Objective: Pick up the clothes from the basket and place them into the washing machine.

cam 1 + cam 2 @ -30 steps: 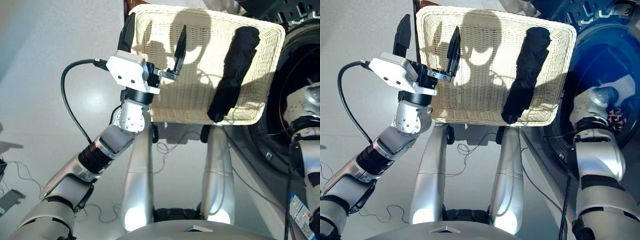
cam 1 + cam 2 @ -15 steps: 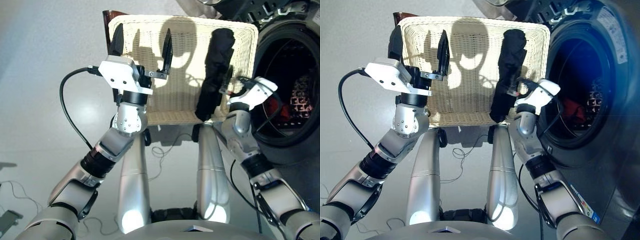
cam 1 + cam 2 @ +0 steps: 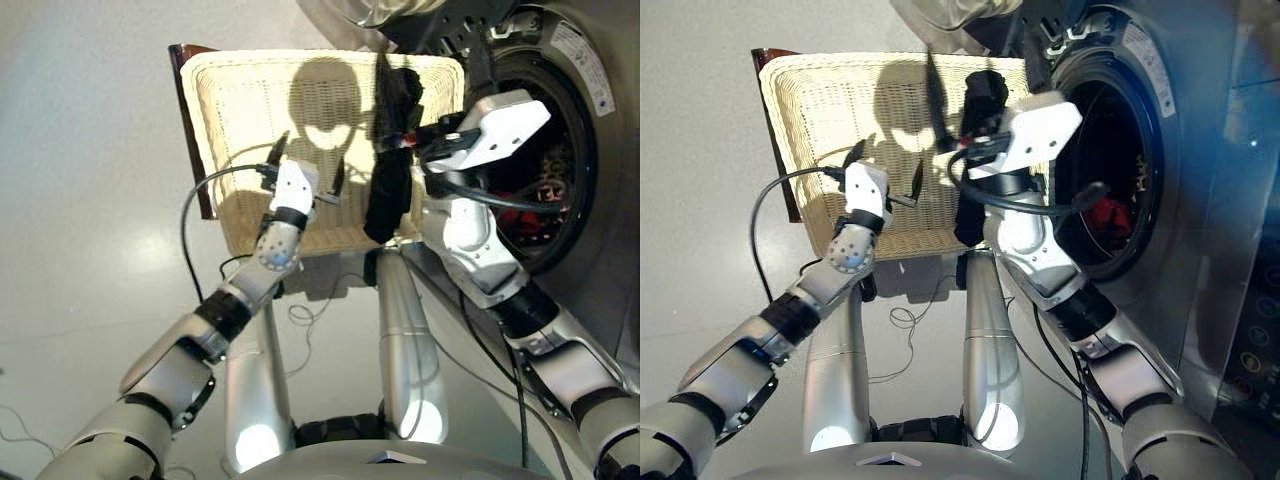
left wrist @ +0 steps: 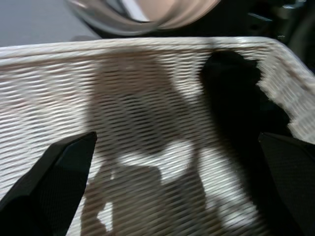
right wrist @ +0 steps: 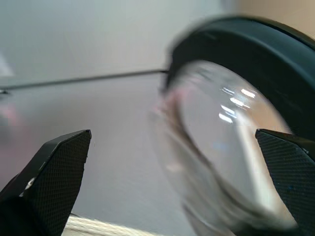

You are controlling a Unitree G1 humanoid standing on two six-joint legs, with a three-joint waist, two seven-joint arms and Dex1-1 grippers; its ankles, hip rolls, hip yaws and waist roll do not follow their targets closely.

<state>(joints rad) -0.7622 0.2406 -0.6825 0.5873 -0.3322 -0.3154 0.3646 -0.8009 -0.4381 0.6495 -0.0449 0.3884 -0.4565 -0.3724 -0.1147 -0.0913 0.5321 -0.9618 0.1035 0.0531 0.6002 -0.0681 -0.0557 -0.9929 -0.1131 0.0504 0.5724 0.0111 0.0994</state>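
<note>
The cream wicker basket (image 3: 250, 110) holds one black rolled garment (image 3: 385, 190) along its right side, also seen in the left wrist view (image 4: 236, 93). My left gripper (image 3: 310, 160) is open over the basket's near half, left of the garment and apart from it. My right gripper (image 3: 430, 75) is open and empty, raised above the garment's far end, facing the glass porthole door (image 5: 221, 123). The washing machine (image 3: 590, 150) stands open on the right, with orange-red cloth (image 3: 1112, 215) in its drum. The navy garment is out of view.
A dark brown edge (image 3: 190, 130) sticks out under the basket's left side. The open door (image 3: 350, 10) hangs over the basket's far right corner. Cables (image 3: 320, 300) lie on the grey floor below the basket.
My right arm has risen from beside the black garment's near end to above its far end, by the door. My left gripper has reached down closer to the basket floor.
</note>
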